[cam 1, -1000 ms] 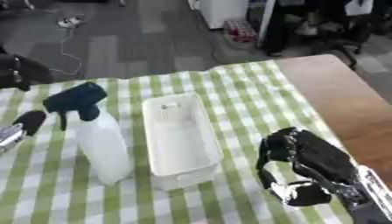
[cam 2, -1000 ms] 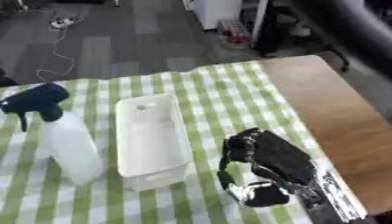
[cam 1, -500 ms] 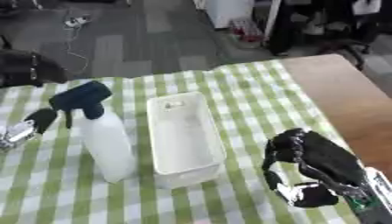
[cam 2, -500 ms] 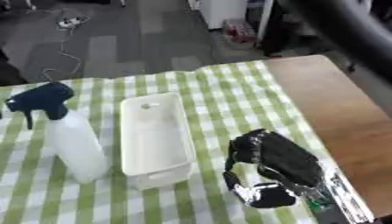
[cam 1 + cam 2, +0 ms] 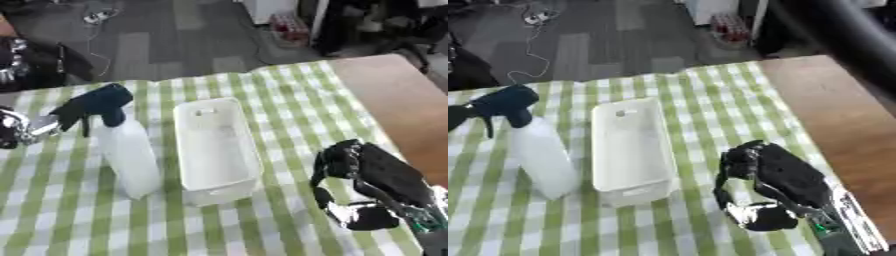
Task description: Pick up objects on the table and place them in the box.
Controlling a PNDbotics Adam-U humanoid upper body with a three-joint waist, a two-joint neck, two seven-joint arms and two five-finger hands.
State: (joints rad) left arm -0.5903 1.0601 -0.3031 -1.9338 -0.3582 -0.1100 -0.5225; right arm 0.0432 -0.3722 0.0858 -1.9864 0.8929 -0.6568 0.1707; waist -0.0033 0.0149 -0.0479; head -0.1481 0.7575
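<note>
The spray bottle (image 5: 122,150) stands upright on the green-checked cloth (image 5: 702,95) of the counter, just left of the white box (image 5: 214,145). The box is empty as far as can be seen, so nothing is placed yet.

What's changed vs the earlier frames: mostly the view. Whole scene sits a bit differently, so the head has tilted; bottle and box keep the same relation to each other, i.e. neither has moved. The real change is on the left. The left hand (image 5: 17,129) shows at the left edge of the left eye view, right next to the bottle's dark trigger head (image 5: 92,102), closer than it was a sec ago. Only a silver/black bit is visible; can't tell if its fingers are spread or curled, nor whether it touches the trigger head or just sits beside it. Only partly visible in the right eye view.

The right hand (image 5: 767,185) hangs over the cloth to the right of the box, near the lower right, fingers curled inward w/ the thumb bent below them, holding nothing. It looks much the same as before, approx. same spot relative to the box: idle.

Meaning for the task, as a guess: the left hand is closing in for the pick, bottle is the only obj. to go. Grasp not yet confirmed. The bottle is tall vs the shallow box, so it prob. needs laying down inside.
</note>
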